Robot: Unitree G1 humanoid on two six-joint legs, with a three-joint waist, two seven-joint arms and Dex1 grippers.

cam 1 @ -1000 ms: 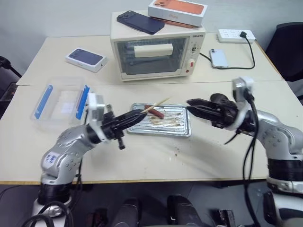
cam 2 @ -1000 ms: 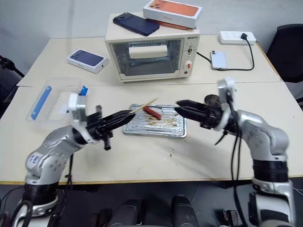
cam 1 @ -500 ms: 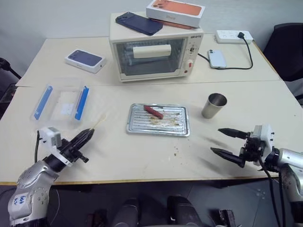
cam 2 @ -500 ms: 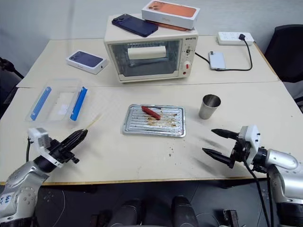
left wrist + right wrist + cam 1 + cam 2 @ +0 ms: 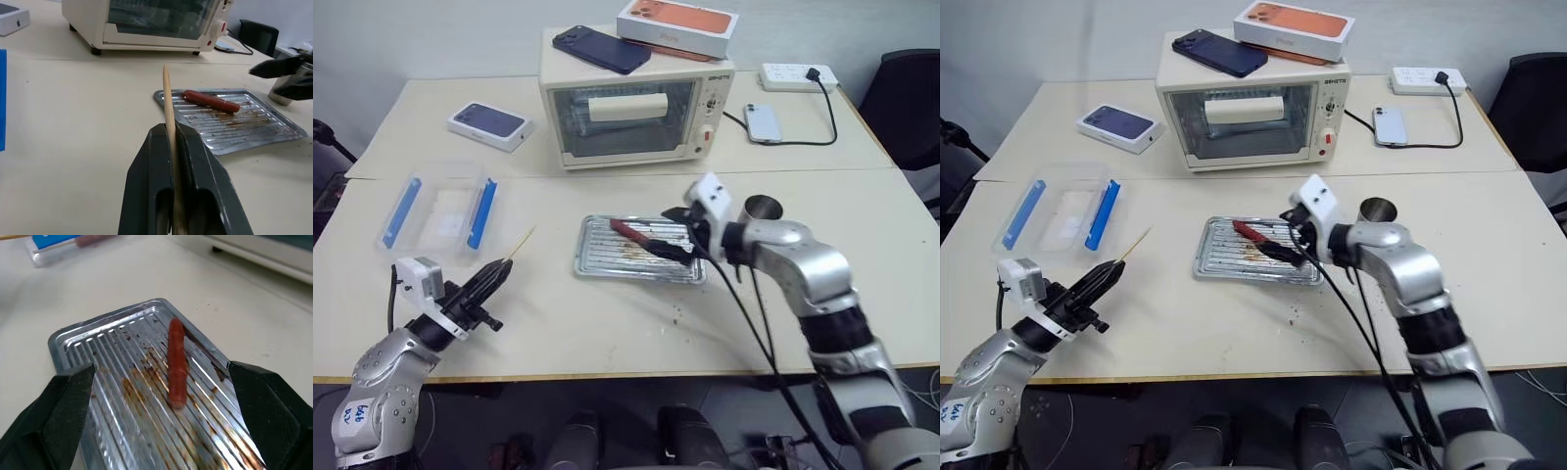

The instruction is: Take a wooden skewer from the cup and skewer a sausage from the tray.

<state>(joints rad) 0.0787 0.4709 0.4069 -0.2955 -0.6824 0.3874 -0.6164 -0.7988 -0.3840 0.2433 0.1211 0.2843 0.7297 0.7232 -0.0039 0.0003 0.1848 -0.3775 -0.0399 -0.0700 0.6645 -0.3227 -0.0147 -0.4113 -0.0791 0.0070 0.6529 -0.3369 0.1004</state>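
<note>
Nearest, the left gripper point(image 5: 494, 277) hovers low over the table point(image 5: 607, 323) at the front left, its two black fingers closed on the wooden skewer point(image 5: 167, 105). The stick is clamped at its lower part and points forward and to the right, tip free in the air, aimed roughly toward the tray point(image 5: 597, 264) but well apart from it.

Further in, at mid-table, the tray lies flat with brown grease on its ridges. One sausage point(image 5: 176, 363) lies slantwise across the ridges in the tray's far left part, loose, touching nothing but the tray bottom.

The right gripper point(image 5: 161, 396) hangs over the tray's near right part, fingers spread wide and holding nothing. In the right wrist view the sausage sits between and just ahead of the two fingertips, not touched.

Just beyond the right arm stands the cup point(image 5: 762, 208), upright, to the right of the tray. I cannot tell whether any skewers remain in it.

Judgement: the skewer is already out of the cup, so the step in hand is securing the sausage for piercing. Next move likely calls for the right fingers to close around the sausage to steady or lift it, then the left arm must bring the point in line with one end of the sausage. Risk: the sausage rolling on the greasy ridges if pinched off-centre.
</note>
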